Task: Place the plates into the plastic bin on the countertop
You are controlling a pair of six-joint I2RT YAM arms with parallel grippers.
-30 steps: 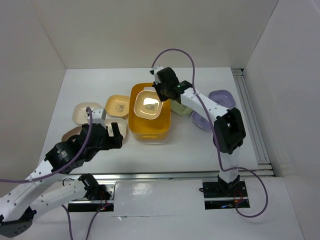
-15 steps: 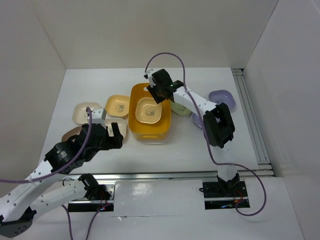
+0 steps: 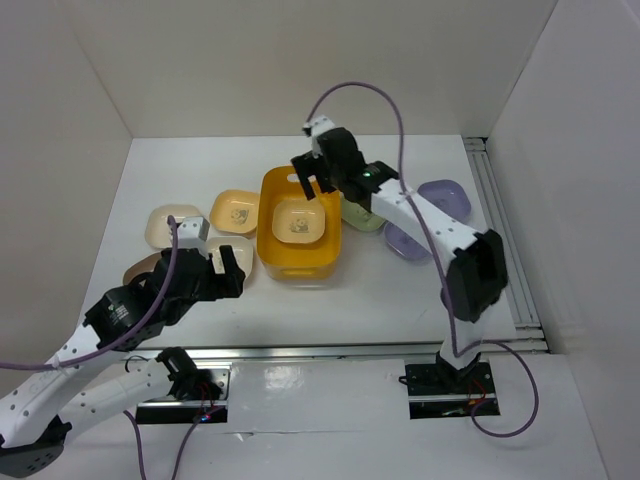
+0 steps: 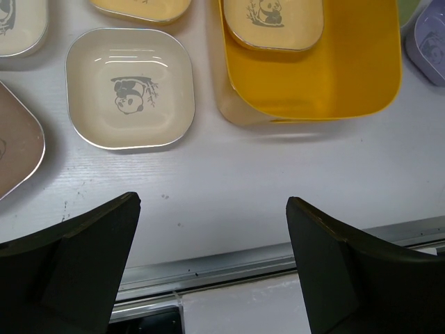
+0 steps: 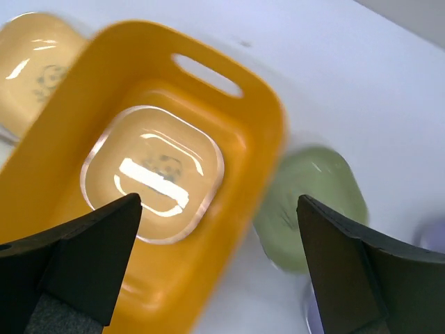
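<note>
The yellow-orange plastic bin [image 3: 299,272] stands mid-countertop with one cream plate [image 3: 298,222] lying flat on its floor. My right gripper [image 3: 312,176] hovers open and empty above the bin's far end; its wrist view shows that plate [image 5: 153,174] inside the bin [image 5: 247,160] and a green plate [image 5: 313,209] just outside. My left gripper [image 3: 215,262] hangs open and empty left of the bin, over a cream plate [image 4: 130,88]. More plates lie around: cream [image 3: 172,226], yellow [image 3: 235,212], tan [image 3: 143,269], green [image 3: 362,216] and two lavender [image 3: 444,198] [image 3: 405,243].
White walls close in the countertop [image 3: 390,290] on three sides. A metal rail [image 3: 505,230] runs along the right side and another [image 4: 229,268] along the near edge, close under my left gripper [image 4: 212,229]. The bin has a slot handle [image 5: 206,74] at its far end.
My right gripper has opened and let go of the cream plate, which now rests on the bin's floor; the gripper has risen. The left arm has barely moved.
</note>
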